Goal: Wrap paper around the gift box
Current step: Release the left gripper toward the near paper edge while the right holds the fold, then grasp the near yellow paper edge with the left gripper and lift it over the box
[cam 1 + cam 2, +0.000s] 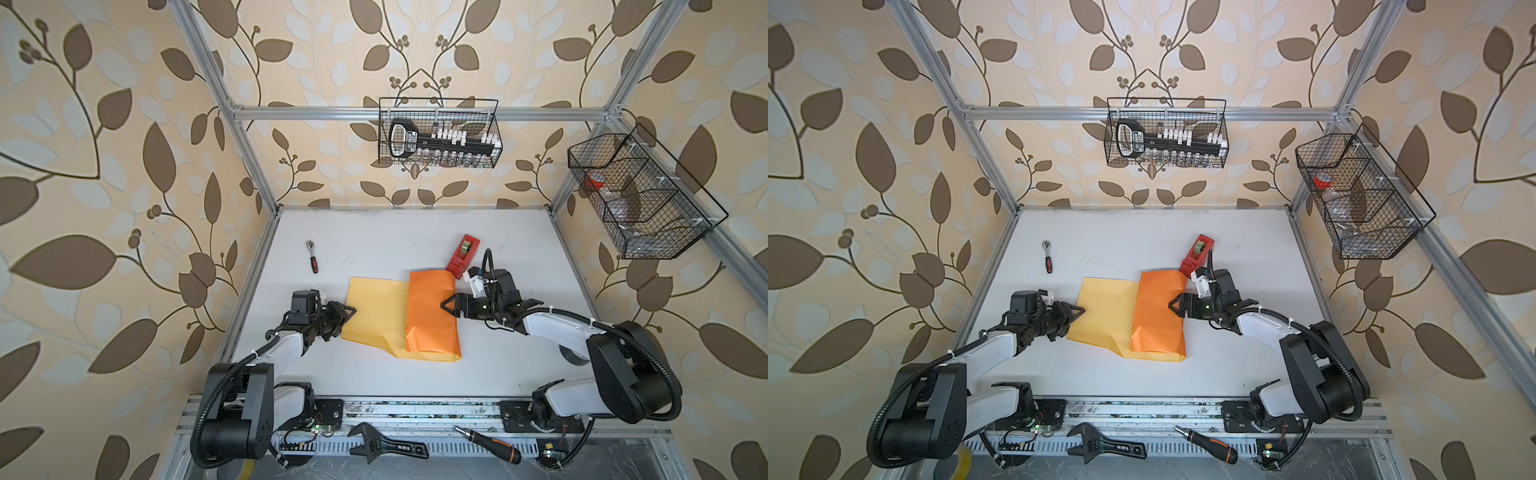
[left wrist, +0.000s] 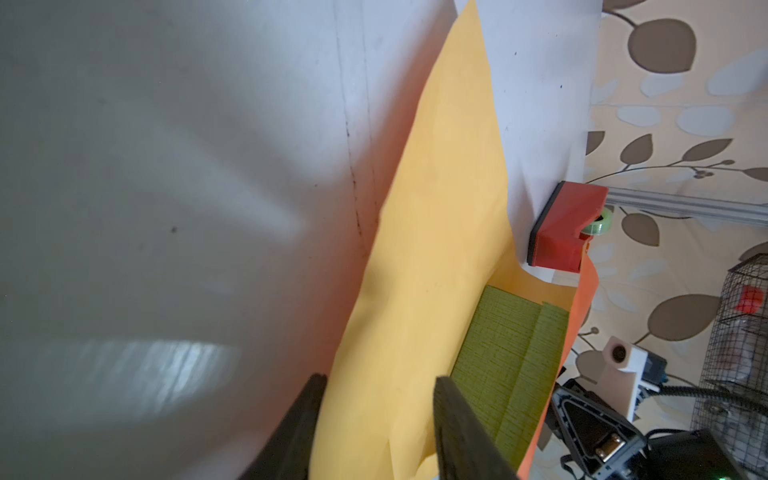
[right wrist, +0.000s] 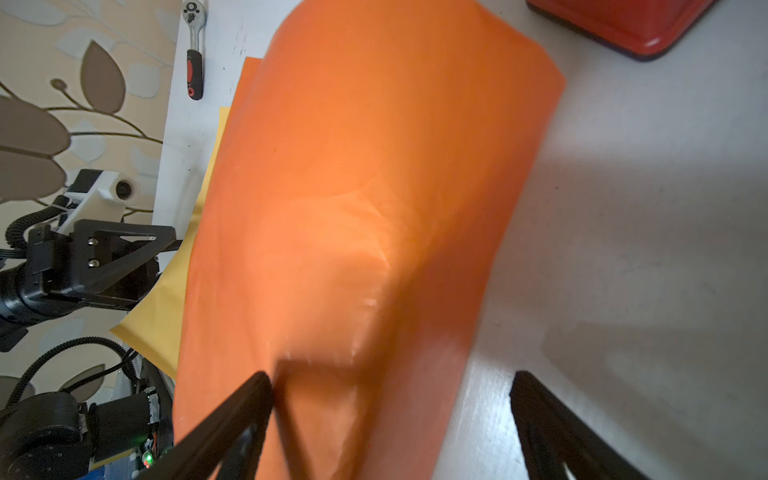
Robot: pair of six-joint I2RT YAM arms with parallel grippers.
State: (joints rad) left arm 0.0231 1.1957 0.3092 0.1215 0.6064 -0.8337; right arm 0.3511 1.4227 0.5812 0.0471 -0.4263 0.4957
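The paper [image 1: 374,316] lies mid-table, yellow face up, with its right part folded over so the glossy orange face [image 1: 430,316] shows. Under that fold sits the olive-green gift box [image 2: 511,365], seen only in the left wrist view. My left gripper [image 1: 351,311] is at the sheet's left edge. Its fingers [image 2: 451,411] stand narrowly apart, with yellow paper between them [image 2: 380,379]. My right gripper [image 1: 446,305] is wide open at the fold's right side [image 3: 392,380]. One fingertip rests on the orange paper over the box, and the other hangs above the bare table.
A red tape dispenser [image 1: 464,255] stands just behind the fold, close to my right wrist. A small ratchet [image 1: 312,256] lies at the back left. A wrench [image 1: 386,446] and a screwdriver [image 1: 488,444] rest on the front rail. Wire baskets [image 1: 440,133] [image 1: 640,195] hang on the frame.
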